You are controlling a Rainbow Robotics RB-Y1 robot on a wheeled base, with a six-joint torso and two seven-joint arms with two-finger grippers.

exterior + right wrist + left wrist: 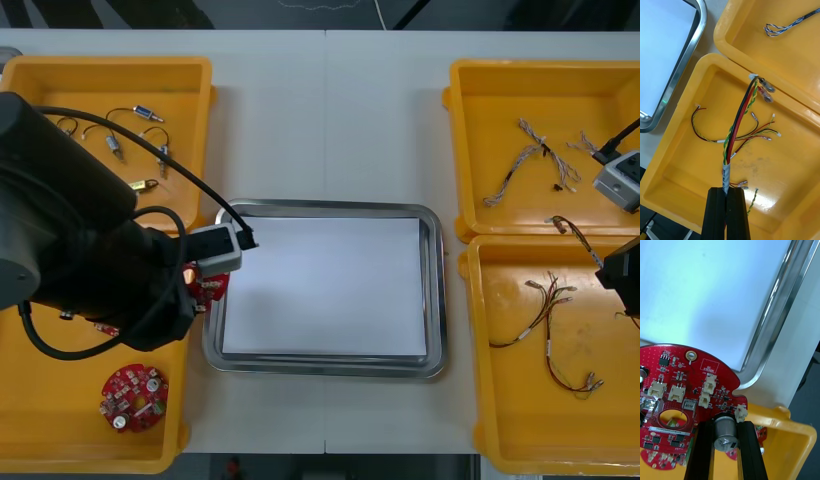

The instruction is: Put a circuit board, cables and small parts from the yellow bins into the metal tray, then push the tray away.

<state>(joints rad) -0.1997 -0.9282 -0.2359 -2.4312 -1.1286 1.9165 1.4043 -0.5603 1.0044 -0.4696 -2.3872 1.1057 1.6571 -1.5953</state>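
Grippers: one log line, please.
left gripper: shut on red circuit board, at metal tray edge | right gripper: shut on red and yellow cable, over yellow bin

Held board: round red circuit board (685,390) runs off the left wrist view's edge; in the front view the black left arm (70,250) covers most of it.
Grip contact: left gripper (726,426) jaws clamp a grey cylinder (725,433) on that board; contact faces hidden.
Bin: near-left yellow bin (60,440) largely under that arm.
Cable end: black, red and yellow-green cable bundle (738,120) vanishes between the right gripper (727,191) jaws.
Far side: right arm (622,272) cut by the front view's edge.
Parts: small metal parts (115,145), kind too small to tell.
Tray: shiny metal tray (684,67), white inside, cropped in both wrist views.
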